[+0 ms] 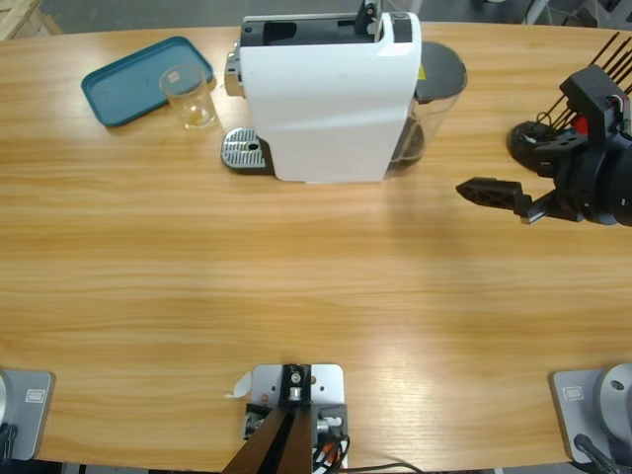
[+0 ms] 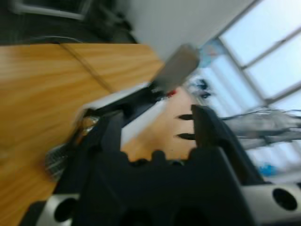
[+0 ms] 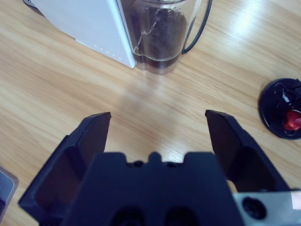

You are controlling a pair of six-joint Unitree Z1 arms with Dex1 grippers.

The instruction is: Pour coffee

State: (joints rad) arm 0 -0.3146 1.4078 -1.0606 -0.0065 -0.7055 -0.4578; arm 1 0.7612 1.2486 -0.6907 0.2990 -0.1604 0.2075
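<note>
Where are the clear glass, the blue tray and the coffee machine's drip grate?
clear glass (image 1: 190, 97): high view, its side wall.
blue tray (image 1: 118, 94): high view, bare floor left of the glass.
drip grate (image 1: 244, 150): high view, its perforated metal top.

No text, brand, number or sign can be read anywhere in the three views. The white coffee machine is seen with a plain casing; a small yellow patch is visible at its right edge, beside the water tank, but nothing on it can be made out. The blue tray left of the machine is unmarked.
</note>
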